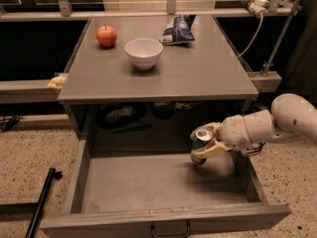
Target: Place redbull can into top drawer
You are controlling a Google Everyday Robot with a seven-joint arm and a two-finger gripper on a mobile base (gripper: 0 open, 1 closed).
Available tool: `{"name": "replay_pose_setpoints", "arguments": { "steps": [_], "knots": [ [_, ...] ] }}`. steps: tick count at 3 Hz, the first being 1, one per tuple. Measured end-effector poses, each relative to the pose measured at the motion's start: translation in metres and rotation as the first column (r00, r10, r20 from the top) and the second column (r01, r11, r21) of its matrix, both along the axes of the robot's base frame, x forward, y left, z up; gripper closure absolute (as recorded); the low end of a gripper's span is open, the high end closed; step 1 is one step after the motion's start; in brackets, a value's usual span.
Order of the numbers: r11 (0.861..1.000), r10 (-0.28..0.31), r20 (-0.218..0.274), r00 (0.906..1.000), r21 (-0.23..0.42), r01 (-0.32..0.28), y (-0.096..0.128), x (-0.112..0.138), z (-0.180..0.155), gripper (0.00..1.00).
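Note:
The top drawer (148,185) is pulled open below the grey tabletop; its flat grey bottom is bare and its small dark handle (170,230) shows at the front edge. My gripper (204,144) reaches in from the right on a white arm and is shut on the redbull can (200,145). The can is blue and silver, tilted with its silver top toward the camera, held just above the drawer's back right part.
On the tabletop (208,73) stand a red apple (106,35), a white bowl (143,52) and a blue-and-white snack bag (177,29). Dark items lie in the shelf space behind the drawer. A black bar (42,202) lies on the floor at left. A metal rail with cables stands at right.

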State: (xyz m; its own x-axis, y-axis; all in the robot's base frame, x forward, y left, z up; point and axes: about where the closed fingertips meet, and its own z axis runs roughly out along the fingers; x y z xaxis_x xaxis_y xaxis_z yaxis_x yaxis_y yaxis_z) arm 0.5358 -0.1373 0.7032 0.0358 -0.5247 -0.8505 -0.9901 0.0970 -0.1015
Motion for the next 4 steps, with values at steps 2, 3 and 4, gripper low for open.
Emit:
{"name": "replay_pose_setpoints", "arguments": {
  "steps": [2, 3, 4],
  "knots": [
    [0.999, -0.020, -0.024, 0.9995, 0.040, 0.021, -0.004, -0.003, -0.033, 1.00],
    [0.999, -0.021, -0.025, 0.9995, 0.043, 0.022, -0.005, -0.004, -0.035, 0.86],
    [0.999, -0.021, -0.025, 0.9995, 0.043, 0.022, -0.005, -0.004, -0.035, 0.62]
  ]
}}
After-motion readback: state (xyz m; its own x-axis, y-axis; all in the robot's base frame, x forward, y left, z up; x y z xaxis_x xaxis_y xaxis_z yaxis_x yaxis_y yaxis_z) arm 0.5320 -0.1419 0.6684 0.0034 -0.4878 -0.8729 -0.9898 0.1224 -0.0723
